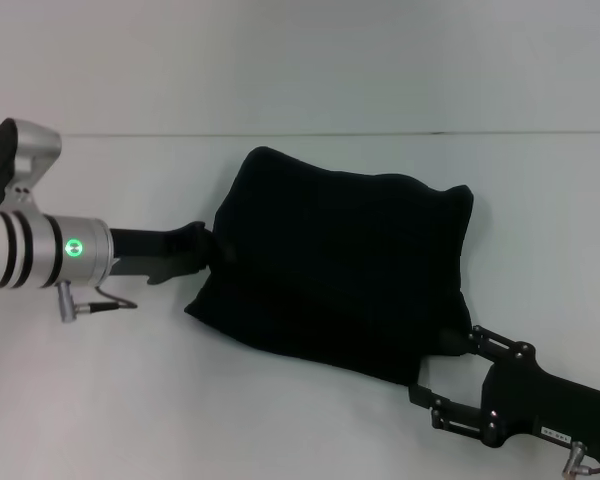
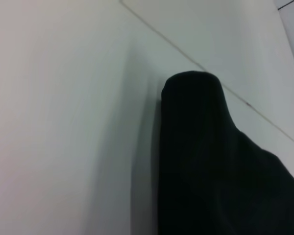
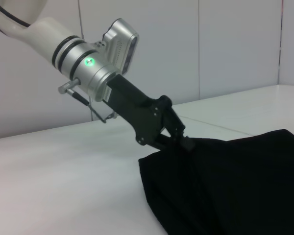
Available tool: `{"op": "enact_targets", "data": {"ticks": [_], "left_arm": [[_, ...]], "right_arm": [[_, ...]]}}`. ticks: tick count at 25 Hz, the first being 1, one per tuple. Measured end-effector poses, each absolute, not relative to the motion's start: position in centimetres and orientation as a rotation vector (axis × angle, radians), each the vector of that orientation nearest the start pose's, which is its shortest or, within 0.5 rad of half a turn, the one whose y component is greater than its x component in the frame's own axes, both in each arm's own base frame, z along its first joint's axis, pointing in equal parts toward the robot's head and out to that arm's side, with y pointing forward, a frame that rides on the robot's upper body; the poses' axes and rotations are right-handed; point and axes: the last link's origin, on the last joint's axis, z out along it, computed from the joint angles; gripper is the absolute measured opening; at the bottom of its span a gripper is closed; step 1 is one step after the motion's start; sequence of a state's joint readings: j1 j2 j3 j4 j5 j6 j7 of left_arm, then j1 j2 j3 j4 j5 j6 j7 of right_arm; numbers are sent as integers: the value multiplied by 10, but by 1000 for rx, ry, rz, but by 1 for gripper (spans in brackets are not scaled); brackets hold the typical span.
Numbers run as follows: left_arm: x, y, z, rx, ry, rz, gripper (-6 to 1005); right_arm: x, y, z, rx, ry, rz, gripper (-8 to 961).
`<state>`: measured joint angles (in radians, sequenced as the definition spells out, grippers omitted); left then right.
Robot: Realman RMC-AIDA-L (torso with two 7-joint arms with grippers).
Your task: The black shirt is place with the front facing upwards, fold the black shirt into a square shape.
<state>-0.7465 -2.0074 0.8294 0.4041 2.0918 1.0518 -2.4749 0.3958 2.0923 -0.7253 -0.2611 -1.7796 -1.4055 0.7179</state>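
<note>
- The black shirt (image 1: 340, 270) lies folded into a rough square on the white desk (image 1: 130, 400).
- Left tool (image 1: 212, 250) pinches its left edge, likely to straighten the fold.
- Right tool (image 1: 442, 372) sits at the near right corner; open, not gripping.

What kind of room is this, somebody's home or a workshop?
Probably a lab or test room, not a home: a bare white table, plain panelled walls, and two robot arms, one holding a folded black shirt, nothing else.
</note>
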Motion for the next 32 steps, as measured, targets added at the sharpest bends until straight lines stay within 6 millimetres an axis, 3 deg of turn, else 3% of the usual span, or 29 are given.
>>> {"op": "enact_targets", "data": {"ticks": [6, 10, 16, 20, 28, 32], "left_arm": [[-260, 415, -25, -2003, -1882, -517, 118], [-268, 414, -21, -1952, -1896, -542, 119], [-300, 389, -11, -1795, -2033, -720, 119], [-312, 367, -17, -1719, -2123, -822, 119], [-315, 344, -31, -1672, -2206, -920, 115], [-307, 340, -31, -1790, -2178, -927, 144]], "right_arm": [[311, 267, -62, -2550, 409, 723, 832], [311, 267, -62, -2550, 407, 724, 833], [308, 269, -62, -2550, 397, 733, 834], [307, 271, -61, -2551, 388, 733, 834], [306, 271, -61, -2553, 389, 739, 833], [307, 270, -61, -2552, 392, 740, 832]]}}
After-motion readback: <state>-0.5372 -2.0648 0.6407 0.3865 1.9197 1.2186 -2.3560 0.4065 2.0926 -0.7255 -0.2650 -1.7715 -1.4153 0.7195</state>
